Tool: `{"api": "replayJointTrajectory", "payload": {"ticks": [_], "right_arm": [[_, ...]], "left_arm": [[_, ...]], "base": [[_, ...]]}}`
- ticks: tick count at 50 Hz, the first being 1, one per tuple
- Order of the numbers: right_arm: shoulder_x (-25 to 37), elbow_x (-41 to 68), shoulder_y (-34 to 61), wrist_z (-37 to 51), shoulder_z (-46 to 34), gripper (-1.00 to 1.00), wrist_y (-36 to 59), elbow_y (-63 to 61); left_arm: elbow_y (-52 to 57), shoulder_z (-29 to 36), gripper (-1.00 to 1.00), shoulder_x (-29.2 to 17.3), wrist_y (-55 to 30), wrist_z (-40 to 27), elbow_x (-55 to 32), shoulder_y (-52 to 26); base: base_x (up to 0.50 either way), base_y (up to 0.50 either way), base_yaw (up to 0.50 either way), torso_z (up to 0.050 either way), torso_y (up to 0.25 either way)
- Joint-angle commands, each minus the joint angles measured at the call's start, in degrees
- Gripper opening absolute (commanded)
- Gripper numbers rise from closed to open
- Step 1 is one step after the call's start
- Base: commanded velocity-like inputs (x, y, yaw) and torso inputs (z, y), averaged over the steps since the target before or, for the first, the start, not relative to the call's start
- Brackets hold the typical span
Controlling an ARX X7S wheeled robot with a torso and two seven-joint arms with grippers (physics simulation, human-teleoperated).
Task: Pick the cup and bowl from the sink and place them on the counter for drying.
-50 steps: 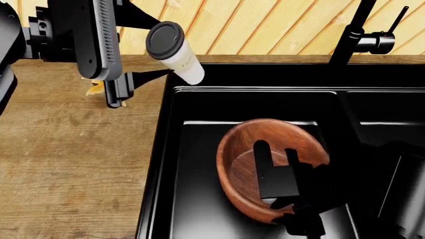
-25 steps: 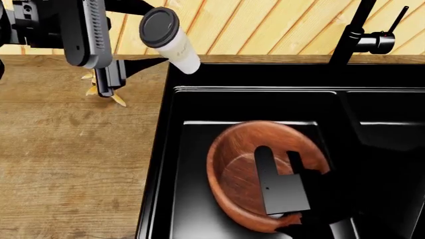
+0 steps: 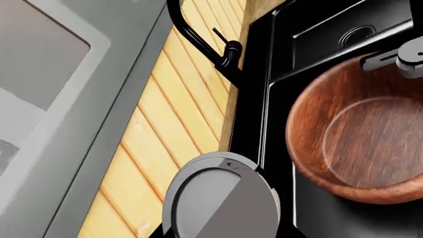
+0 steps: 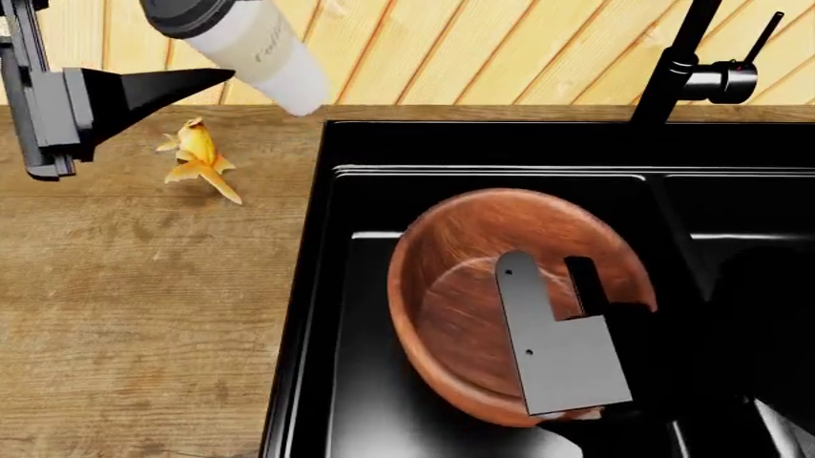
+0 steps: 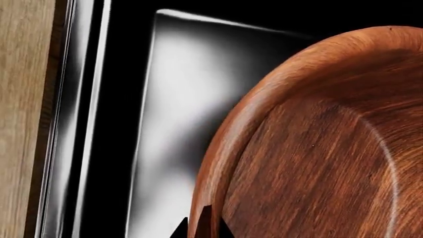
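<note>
Left pincer (image 4: 191, 76) holds cup (image 4: 255, 43) above counter (image 4: 140, 286).

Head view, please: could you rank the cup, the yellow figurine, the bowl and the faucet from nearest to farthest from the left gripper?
1. Cup, in the left gripper.
2. Yellow figurine, on the counter just below.
3. Bowl, in the sink.
4. Faucet, far right.

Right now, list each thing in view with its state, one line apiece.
cup: lidded, tilted, held in the air by the left gripper
bowl: tipped in the sink, rim gripped by the right gripper
faucet: no water running
yellow figurine: lying on the counter
</note>
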Motion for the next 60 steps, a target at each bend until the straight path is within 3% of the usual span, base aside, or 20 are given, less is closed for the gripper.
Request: {"api": "replayJointTrajectory", "payload": {"ticks": [1, 12, 13, 14, 29, 42, 51, 60], "right_arm": [[-0.3, 5.0, 8.2, -2.6, 4.6, -1.0, 5.7, -4.1], [-2.0, 9.7, 14.3, -5.2, 9.1, -1.0, 8.1, -3.8], [-3.7, 6.9, 22.8, -11.4, 9.4, -1.0, 7.4, -1.3], [-3.8, 5.6, 23.7, -12.3, 9.0, -1.0, 6.5, -0.7], [-5.0, 3.1, 30.1, -17.9, 9.5, -1.0, 6.3, 1.7], [-5.0, 4.6, 27.6, -16.7, 11.6, -1.0, 7.2, 0.9], [-5.6, 6.1, 26.7, -15.5, 12.9, -1.0, 8.3, 0.4], [-5.6, 4.9, 26.0, -15.7, 12.5, -1.0, 7.0, 0.9]], "left_arm": [[5.2, -2.3, -1.0, -3.4, -7.1, -0.2, -3.7, -3.1], [4.1, -3.9, -1.0, -2.8, -9.1, -2.6, -4.3, -4.0], [0.9, -4.1, -1.0, -2.2, -8.2, -4.3, -2.5, -4.3], [1.0, -4.2, -1.0, -2.3, -8.2, -4.5, -2.6, -4.2], [-0.4, -3.3, -1.0, -2.6, -7.0, -4.4, -0.9, -4.2], [2.8, -4.1, -1.0, -6.7, -9.9, -6.0, -1.8, -1.9], [2.7, -5.9, -1.0, -5.7, -8.5, -8.0, -3.3, 0.3], [0.4, -3.4, -1.0, -3.6, -11.3, -7.8, -1.7, -2.5]], "base": [[0.0, 0.0, 0.0, 0.0, 0.0], [0.0, 0.0, 0.0, 0.0, 0.0], [0.0, 0.0, 0.0, 0.0, 0.0], [0.0, 0.0, 0.0, 0.0, 0.0], [0.0, 0.0, 0.0, 0.0, 0.001], [0.0, 0.0, 0.0, 0.001, 0.0], [0.0, 0.0, 0.0, 0.0, 0.001], [0.0, 0.0, 0.0, -0.008, 0.178]]}}
